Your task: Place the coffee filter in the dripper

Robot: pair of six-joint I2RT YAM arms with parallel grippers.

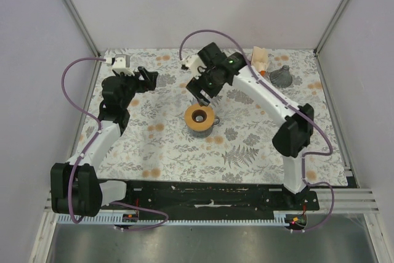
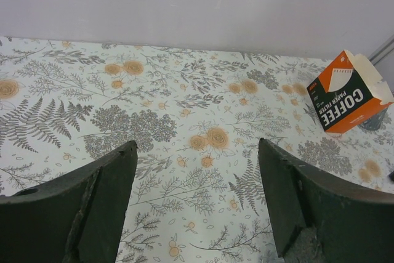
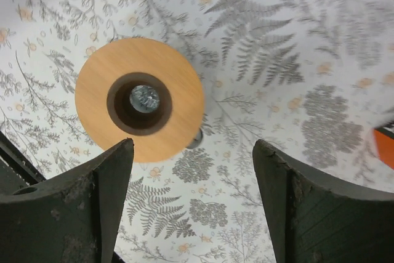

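1. I have the right arm reaching from its base out over the middle of the counter (image 1: 161, 152), elbow raised, with the wrist curled over so the right hand (image 3: 192, 146) points steeply down at the fern-and-flower pattern.
2. The right hand's two fingers stand wide apart, and the dripper's edge, its handle and bare counter show between them.
3. The dripper (image 3: 140, 129) stands on the counter just past the right hand's fingertips, offset toward the finger on the left of the wrist view, and neither finger touches it. Its tan round collar faces up at the camera with a dark hole in the centre. Its small grey handle (image 3: 196, 140) pokes out on the side nearest the gap between the fingers.
4. My left arm is folded, and the left hand (image 2: 197, 146) is held well above the counter, aimed toward the back wall. Its fingers are also spread wide and hold nothing.
5. An orange carton (image 2: 348, 93) printed COFFEE PAPER FILTER sits ahead of the left hand and off to its right, well apart from it.
6. From above, a grey cone-shaped piece (image 1: 283, 76) stands near that carton, on the far side of the right forearm and well apart from the right hand.
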